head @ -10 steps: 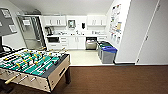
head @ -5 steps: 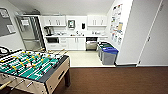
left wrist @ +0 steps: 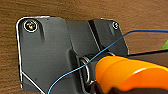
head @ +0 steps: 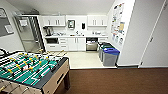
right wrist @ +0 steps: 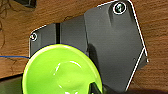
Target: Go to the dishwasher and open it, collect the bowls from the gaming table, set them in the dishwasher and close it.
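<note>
Head view places the dishwasher point(head: 91, 44) at 12 o'clock, door open; each wrist tool carries a bowl, orange bowl point(left wrist: 125, 73) left, green bowl point(right wrist: 61, 71) right, grip undeterminable, so jolts risk drops.

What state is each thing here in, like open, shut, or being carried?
Dishwasher: door looks ajar at the top, dark gap above the steel panel.
Orange bowl: off the floor, close to the left wrist camera.
Yellow-green bowl: upright, nothing in it, off the floor.
Blue-lidded bin: lid down.
Fridge: shut.
</note>
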Motion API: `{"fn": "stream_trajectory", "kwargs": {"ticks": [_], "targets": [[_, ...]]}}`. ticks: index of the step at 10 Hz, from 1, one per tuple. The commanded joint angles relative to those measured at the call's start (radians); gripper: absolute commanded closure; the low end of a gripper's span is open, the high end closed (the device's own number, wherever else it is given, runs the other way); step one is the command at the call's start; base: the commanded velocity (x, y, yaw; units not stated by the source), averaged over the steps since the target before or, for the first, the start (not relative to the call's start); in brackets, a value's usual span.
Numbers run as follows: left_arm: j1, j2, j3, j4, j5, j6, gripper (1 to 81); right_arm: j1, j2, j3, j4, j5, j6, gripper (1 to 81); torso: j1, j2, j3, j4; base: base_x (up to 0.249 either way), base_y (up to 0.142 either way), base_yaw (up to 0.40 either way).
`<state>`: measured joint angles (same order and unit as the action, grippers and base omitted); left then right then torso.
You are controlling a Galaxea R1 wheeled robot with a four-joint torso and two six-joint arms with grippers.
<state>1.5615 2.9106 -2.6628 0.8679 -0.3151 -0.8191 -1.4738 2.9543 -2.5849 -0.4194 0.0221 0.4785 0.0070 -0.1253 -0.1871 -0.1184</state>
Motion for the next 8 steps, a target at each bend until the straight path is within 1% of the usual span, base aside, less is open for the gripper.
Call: {"fn": "stream_trajectory", "kwargs": {"ticks": [1, 8], "targets": [[-0.028, -0.013, 0.0, 0.008, 0.025, -0.002, 81.1, 0.046, -0.002, 0.007, -0.004, -0.045, 0.0, 81.1, 0.0, 0.0, 0.0, 0.0, 0.154, 0.0, 0.0], [-0.027, -0.011, 0.0, 0.008, 0.025, -0.002, 81.1, 0.045, -0.002, 0.008, -0.004, -0.044, 0.0, 81.1, -0.001, 0.0, 0.0, 0.0, 0.154, 0.0, 0.0]]}}
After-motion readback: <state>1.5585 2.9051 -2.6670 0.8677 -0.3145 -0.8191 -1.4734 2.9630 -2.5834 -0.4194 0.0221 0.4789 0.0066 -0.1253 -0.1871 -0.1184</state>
